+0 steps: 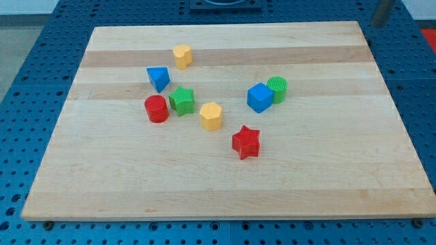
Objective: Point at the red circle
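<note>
My tip can be seen, a dark rod piece (383,12) just beyond the board's (225,184) top right corner. The red circle (156,109) stands left of the centre, touching the green star (182,100), below the blue triangle (158,78).

A yellow block (182,56) sits upper centre-left, above a blue triangular block (158,78). A green star (182,100), yellow hexagon (212,116) and red star (246,142) run diagonally through the centre. Right of centre, a blue cube (259,97) touches a green cylinder (278,89).
</note>
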